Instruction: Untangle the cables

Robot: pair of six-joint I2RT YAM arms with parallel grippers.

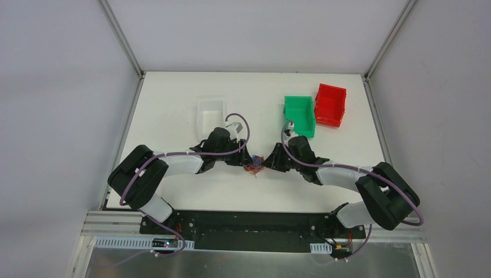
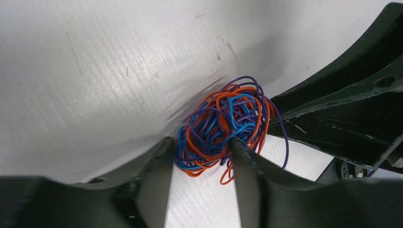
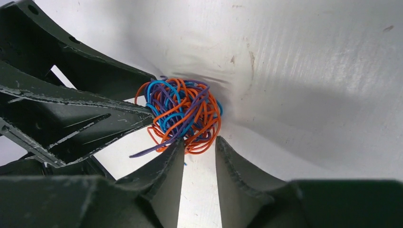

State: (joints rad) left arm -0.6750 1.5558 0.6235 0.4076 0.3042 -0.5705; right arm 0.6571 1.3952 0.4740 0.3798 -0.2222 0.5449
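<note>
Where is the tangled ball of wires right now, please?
In the top view the ball of wires lies on the white table between the left gripper and the right gripper, below and left of the green bin.

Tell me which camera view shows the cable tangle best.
Left wrist: the cable tangle fills mid-frame, with orange, blue and purple strands distinct. Right wrist shows it nearly as close, slightly smaller. Top external gives only a tiny, unresolved clump.

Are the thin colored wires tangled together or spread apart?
Tangled. The wires form one tight ball, with orange, blue and purple loops crossing each other, not yet held; both grippers are at its edges.
</note>
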